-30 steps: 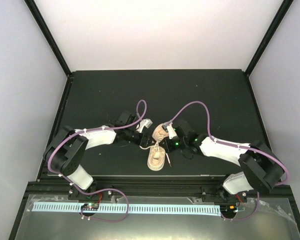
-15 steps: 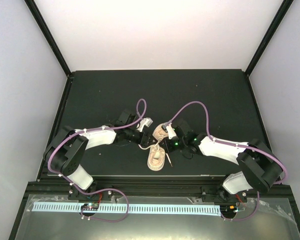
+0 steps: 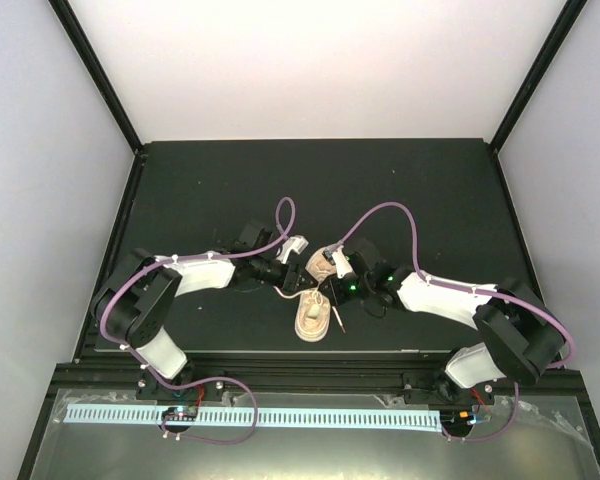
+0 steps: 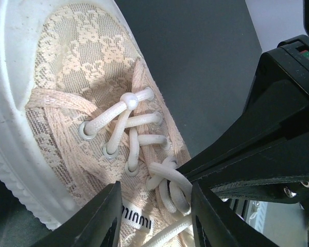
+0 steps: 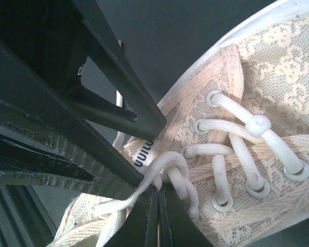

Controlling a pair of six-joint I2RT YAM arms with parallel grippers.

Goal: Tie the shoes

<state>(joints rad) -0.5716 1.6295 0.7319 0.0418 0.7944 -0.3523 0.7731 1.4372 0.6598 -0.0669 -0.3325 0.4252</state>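
While the table (image 3: 400,190) bears the sneaker (image 3: 313,318) near its front edge, between both arms, the right gripper (image 5: 157,193) is clamped shut on the laces (image 4: 134,139); the left gripper (image 4: 155,188) gapes astride their loose end; better to close squarely, then draw gently sideways.

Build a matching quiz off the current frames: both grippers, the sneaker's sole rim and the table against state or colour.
Column 1:
1. left gripper
2. right gripper
3. sneaker's sole rim
4. table

Column 2:
A. white
B. shut on the laces
C. dark, matte
D. open

Pairs: 1-D, 2-B, 3-A, 4-C
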